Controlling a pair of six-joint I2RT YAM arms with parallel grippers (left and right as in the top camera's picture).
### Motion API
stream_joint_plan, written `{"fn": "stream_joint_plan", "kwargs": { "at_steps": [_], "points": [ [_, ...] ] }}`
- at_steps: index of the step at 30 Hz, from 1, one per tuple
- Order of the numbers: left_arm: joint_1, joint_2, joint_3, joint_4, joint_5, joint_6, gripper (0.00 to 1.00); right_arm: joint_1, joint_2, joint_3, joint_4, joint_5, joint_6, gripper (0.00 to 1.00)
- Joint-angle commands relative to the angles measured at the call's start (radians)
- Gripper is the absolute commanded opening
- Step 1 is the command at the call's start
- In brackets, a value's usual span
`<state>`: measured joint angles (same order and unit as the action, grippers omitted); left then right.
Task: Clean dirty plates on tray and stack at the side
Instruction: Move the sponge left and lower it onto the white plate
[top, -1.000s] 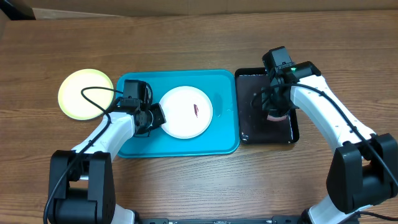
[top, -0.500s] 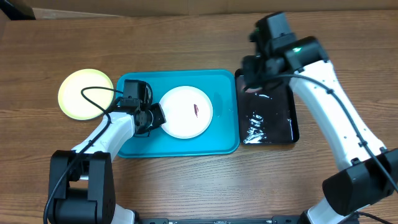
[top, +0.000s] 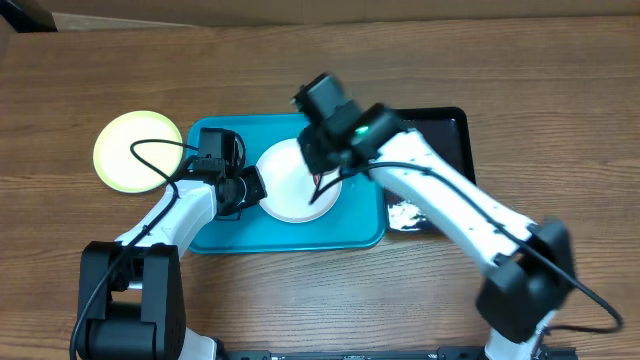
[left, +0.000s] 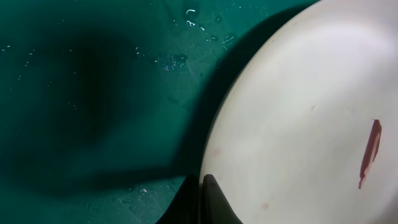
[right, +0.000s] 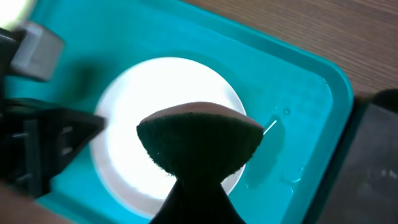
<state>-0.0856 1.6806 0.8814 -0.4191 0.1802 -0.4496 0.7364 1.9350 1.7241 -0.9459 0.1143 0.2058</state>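
Note:
The white plate (top: 285, 190) lies on the turquoise tray (top: 360, 228). In the left wrist view the plate (left: 298, 124) shows a reddish-brown smear (left: 370, 152). My left gripper (top: 250, 188) is shut on the plate's left rim, with one fingertip (left: 208, 190) on top of the edge. My right gripper (top: 322, 172) is shut on a dark sponge (right: 199, 140) and holds it above the white plate (right: 143, 87); its fingers (right: 199, 183) are in shadow. The yellow-green plate (top: 138, 151) lies on the table left of the tray. The pale mint plate is out of view.
A glossy black tray (top: 445, 135) with water drops stands right of the turquoise tray, partly under my right arm; it also shows in the right wrist view (right: 376, 155). Water drops lie on the turquoise tray floor (left: 93, 93). Wooden table surrounds both trays.
My right arm has swung left from the black tray with the sponge and now hangs over the white plate, partly hiding its smear from overhead. My left arm has not moved.

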Motion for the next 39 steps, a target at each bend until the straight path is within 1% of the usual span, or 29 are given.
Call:
{"fn": "stream_joint_plan", "kwargs": {
  "at_steps": [1, 5, 7, 14, 27, 29, 36, 39],
  "points": [
    [-0.005, 0.008, 0.011, 0.001, 0.005, 0.000, 0.04, 0.044, 0.068, -0.010, 0.023, 0.196, 0.005, 0.04],
    [-0.005, 0.008, 0.011, 0.001, 0.005, 0.000, 0.04, 0.082, 0.138, -0.010, 0.050, 0.312, 0.014, 0.04],
    [-0.005, 0.008, 0.011, 0.001, 0.005, 0.000, 0.04, 0.097, 0.171, -0.010, 0.057, 0.388, 0.065, 0.04],
    [-0.005, 0.008, 0.011, 0.001, 0.005, 0.000, 0.04, 0.098, 0.200, -0.010, 0.062, 0.390, 0.134, 0.04],
    [-0.005, 0.008, 0.011, 0.001, 0.005, 0.000, 0.04, 0.084, 0.291, -0.010, 0.063, 0.390, 0.145, 0.04],
    [-0.005, 0.008, 0.011, 0.000, 0.005, 0.000, 0.04, 0.077, 0.306, -0.010, 0.063, 0.389, 0.167, 0.04],
    [-0.005, 0.008, 0.011, 0.001, 0.005, 0.000, 0.04, 0.052, 0.350, -0.010, 0.097, 0.266, 0.170, 0.04],
    [-0.005, 0.008, 0.011, 0.001, 0.005, 0.000, 0.04, 0.047, 0.366, -0.010, 0.100, 0.163, 0.170, 0.04]
  ]
}}
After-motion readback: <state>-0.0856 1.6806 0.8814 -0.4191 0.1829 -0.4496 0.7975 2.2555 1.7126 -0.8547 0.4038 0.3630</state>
